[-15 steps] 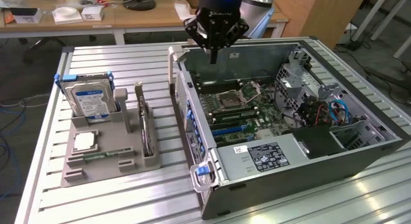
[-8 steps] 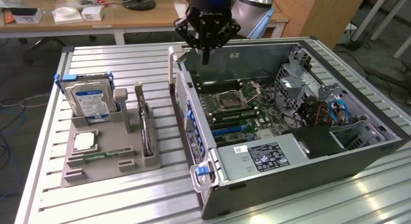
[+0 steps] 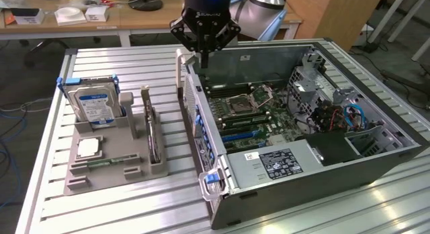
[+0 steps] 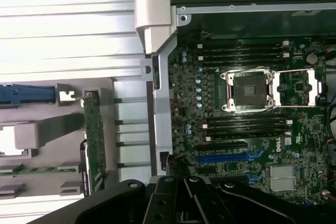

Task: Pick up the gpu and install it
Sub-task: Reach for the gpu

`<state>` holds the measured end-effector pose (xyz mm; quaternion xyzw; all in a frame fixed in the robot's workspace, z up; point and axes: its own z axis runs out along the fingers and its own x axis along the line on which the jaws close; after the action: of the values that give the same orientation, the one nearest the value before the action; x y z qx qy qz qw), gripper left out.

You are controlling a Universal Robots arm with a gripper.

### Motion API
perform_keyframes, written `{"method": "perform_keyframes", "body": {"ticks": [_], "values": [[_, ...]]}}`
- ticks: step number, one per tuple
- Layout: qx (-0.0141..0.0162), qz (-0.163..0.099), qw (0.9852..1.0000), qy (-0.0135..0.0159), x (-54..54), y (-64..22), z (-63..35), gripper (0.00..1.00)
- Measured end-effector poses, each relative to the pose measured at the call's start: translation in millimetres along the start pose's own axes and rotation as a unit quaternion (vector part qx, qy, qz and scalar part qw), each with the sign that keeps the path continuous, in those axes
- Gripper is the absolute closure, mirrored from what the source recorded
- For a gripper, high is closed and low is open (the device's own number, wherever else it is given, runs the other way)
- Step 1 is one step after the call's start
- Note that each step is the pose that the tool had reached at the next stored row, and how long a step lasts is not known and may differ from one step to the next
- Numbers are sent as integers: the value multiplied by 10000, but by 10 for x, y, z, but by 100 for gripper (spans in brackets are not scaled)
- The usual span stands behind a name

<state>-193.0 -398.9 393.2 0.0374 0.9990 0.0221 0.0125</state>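
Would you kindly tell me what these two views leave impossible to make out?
- Exterior view: the gpu stands edge-on in its gray holder, so its components are hidden.
- Exterior view: the hard drive label's print is too small.
- Exterior view: the end effector has its upper body cut off by the top edge.

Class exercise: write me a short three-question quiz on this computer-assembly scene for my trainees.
1. True or false: the gpu stands on edge in the grey holder, outside the computer case.
2. What colour are the rails on the sides of the hard drive?
3. The gripper, jaws shut, hangs over: A) the holder; B) the case wall nearest the holder; C) the hard drive.
Key: 1 true; 2 blue; 3 B.
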Motion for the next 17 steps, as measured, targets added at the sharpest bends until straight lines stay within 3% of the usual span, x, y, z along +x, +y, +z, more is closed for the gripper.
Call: {"method": "perform_keyframes", "body": {"ticks": [17], "values": [[0,0,10000,0,483,-36,-12,90]]}}
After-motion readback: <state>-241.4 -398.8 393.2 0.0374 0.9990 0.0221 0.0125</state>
